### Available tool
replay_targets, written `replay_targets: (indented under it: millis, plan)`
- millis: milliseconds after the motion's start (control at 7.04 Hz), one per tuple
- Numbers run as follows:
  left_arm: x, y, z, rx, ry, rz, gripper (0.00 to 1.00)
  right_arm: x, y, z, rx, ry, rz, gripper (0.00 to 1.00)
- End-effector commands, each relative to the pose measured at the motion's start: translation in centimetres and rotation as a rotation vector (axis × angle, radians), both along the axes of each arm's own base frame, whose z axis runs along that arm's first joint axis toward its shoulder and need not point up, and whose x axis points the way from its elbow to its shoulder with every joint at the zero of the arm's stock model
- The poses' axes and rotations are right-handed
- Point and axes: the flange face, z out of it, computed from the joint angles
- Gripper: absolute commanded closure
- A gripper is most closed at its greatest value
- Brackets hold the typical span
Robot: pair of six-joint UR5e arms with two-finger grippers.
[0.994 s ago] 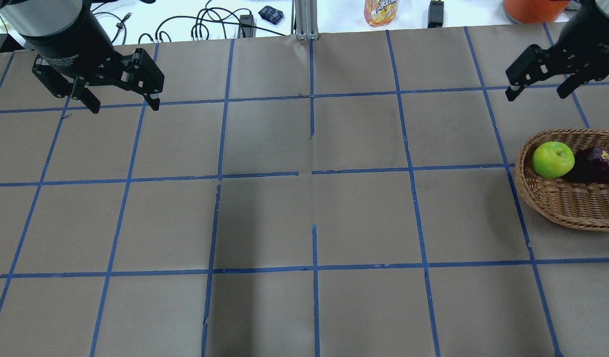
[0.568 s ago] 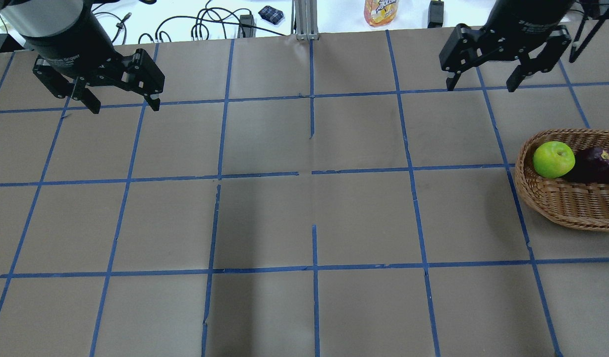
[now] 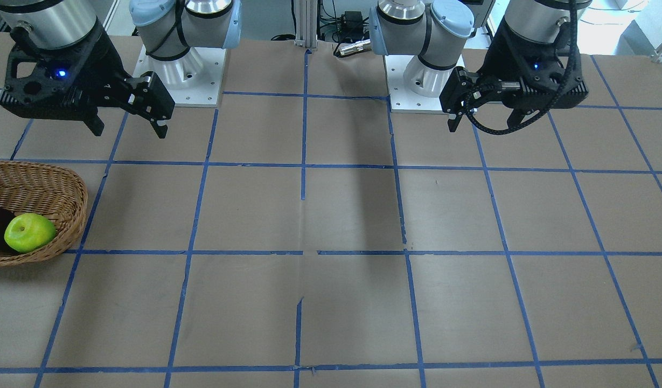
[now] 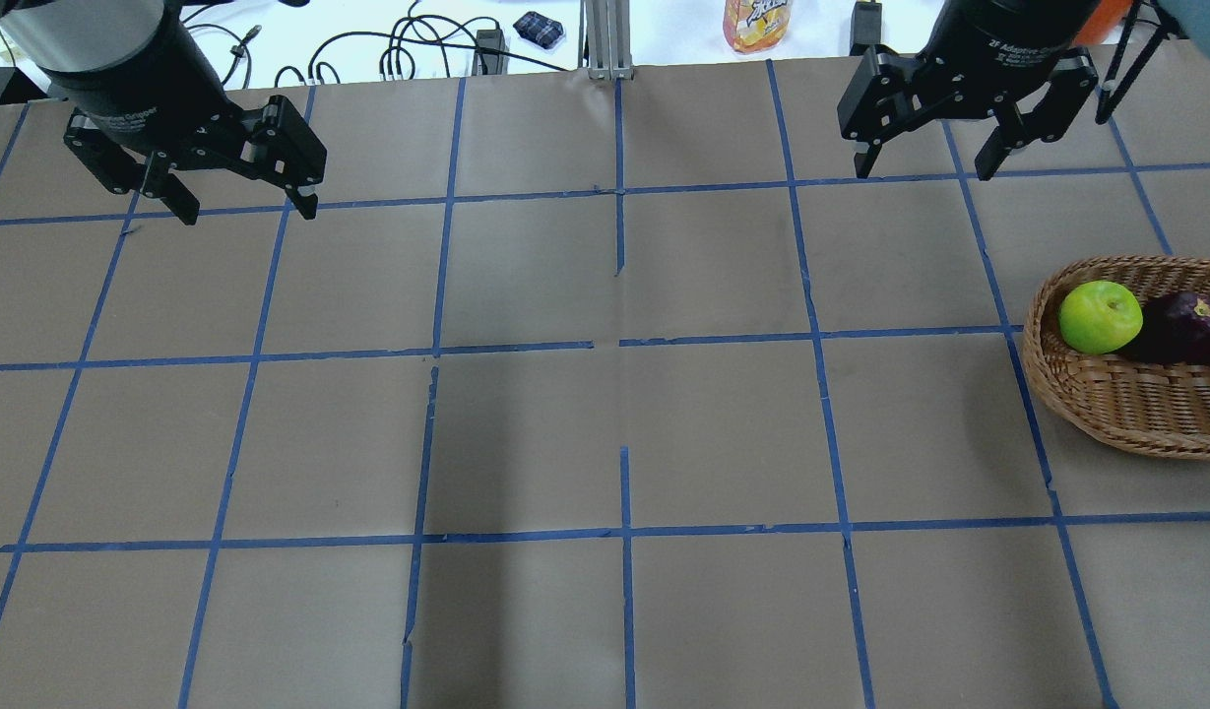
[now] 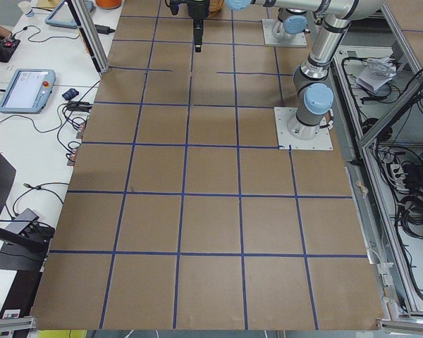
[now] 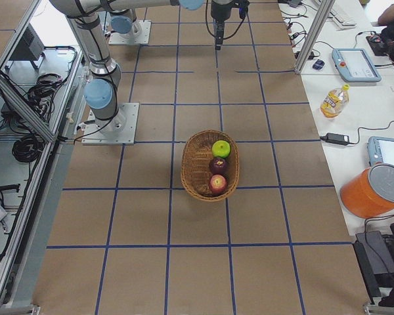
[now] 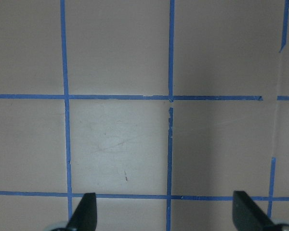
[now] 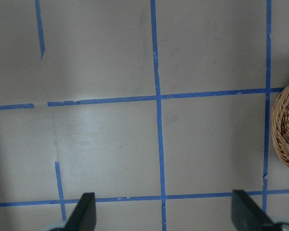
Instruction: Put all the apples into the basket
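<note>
The wicker basket (image 4: 1116, 414) stands at the table's right edge in the top view, at the left edge in the front view (image 3: 40, 183) and mid-table in the right-side view (image 6: 197, 170). In it lie the green apple (image 4: 1100, 316), the dark purple apple (image 4: 1190, 325) and the red apple (image 6: 217, 184), in a row. My right gripper (image 4: 923, 171) hangs open and empty above the table's far right, well clear of the basket. Its wrist view shows the basket's rim (image 8: 286, 130) at the right edge. My left gripper (image 4: 248, 209) hangs open and empty over the far left.
The table is brown paper with a blue tape grid. Beyond its far edge lie cables (image 4: 408, 49), a juice bottle (image 4: 757, 25) and a power adapter (image 4: 865, 28). An orange bucket (image 6: 374, 190) and tablets sit on the side table.
My right gripper has swung left from near the table's right edge, farther from the basket, still open. The left gripper and the apples have not moved.
</note>
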Motion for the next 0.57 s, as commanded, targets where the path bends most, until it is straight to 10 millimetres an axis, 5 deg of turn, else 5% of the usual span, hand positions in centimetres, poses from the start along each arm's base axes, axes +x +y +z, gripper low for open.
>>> replay_targets:
  millis: [0,426]
  plan:
    - [0.0,-0.06,-0.07,0.001,0.0,0.0,0.0,0.01,-0.04,-0.06,0.001,0.001,-0.001,0.0]
    - [-0.01,-0.07,0.0,0.0,0.002,0.0,0.0,-0.05,-0.08,-0.35,0.005,0.007,0.014,0.0]
